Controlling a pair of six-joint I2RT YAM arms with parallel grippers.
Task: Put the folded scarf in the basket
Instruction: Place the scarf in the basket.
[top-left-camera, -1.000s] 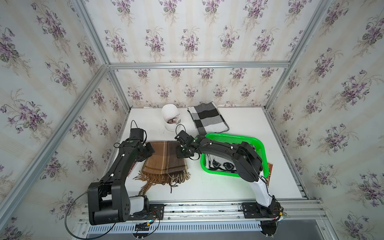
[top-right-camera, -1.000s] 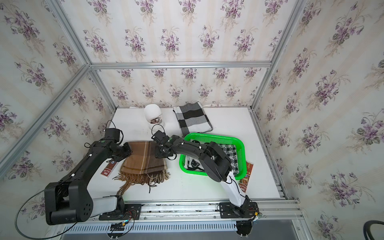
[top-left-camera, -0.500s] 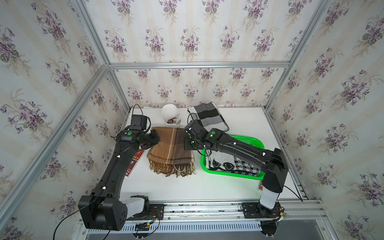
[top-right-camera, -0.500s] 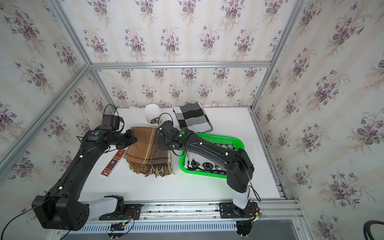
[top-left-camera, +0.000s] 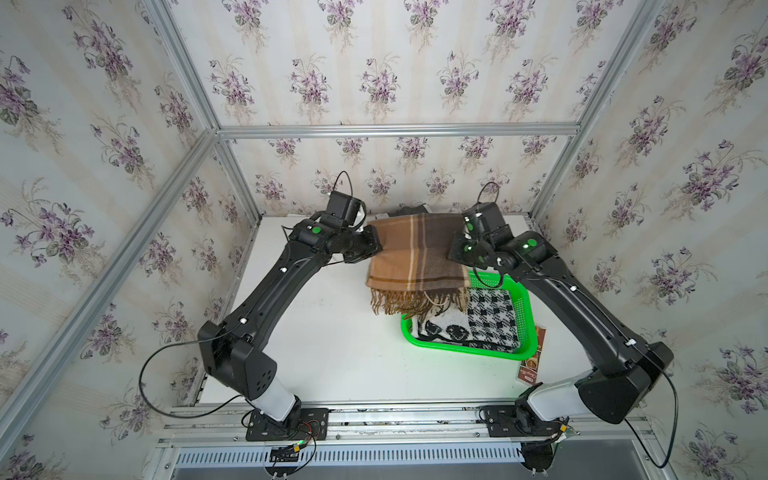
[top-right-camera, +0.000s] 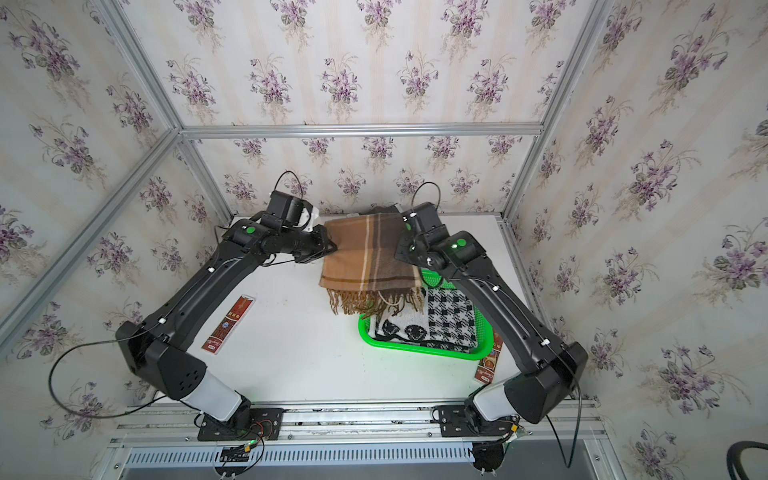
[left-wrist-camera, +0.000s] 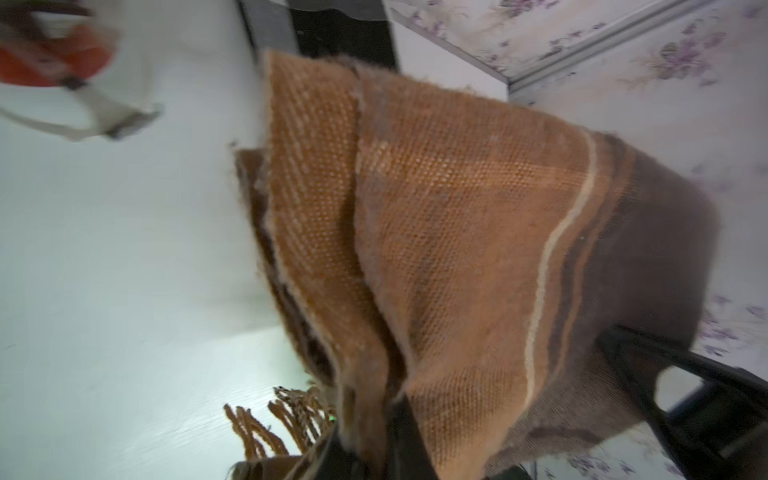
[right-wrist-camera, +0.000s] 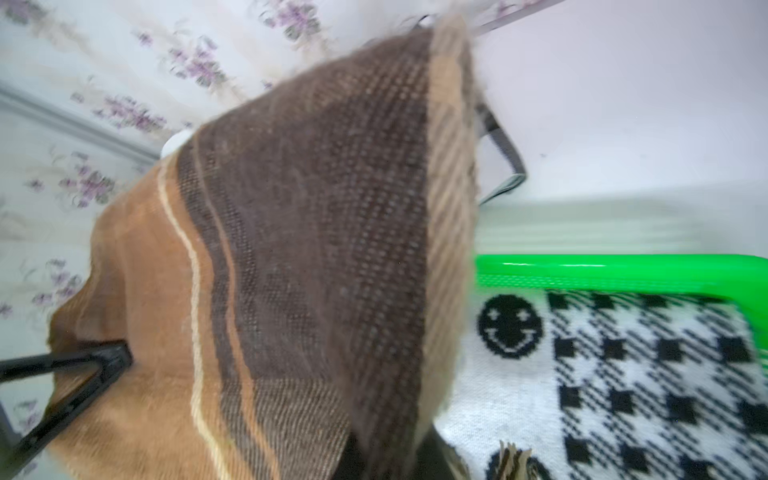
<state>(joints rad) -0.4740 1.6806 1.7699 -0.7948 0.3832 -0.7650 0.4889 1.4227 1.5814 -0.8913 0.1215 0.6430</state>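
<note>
Brown folded scarf (top-left-camera: 415, 257) hangs lengthwise fringe-down, seemingly clenched by left end effector (top-left-camera: 377, 246) and right end effector (top-left-camera: 452, 251).

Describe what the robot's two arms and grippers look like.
Both the left arm and right arm are matte black, with chunky links, a white segment at the base and a green light near the wrist. Loose black cables loop off them. The left gripper and right gripper are black, with slim fingers.

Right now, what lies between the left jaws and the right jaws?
The brown scarf, gripped at each side and held in the air; both top views show it.
</note>
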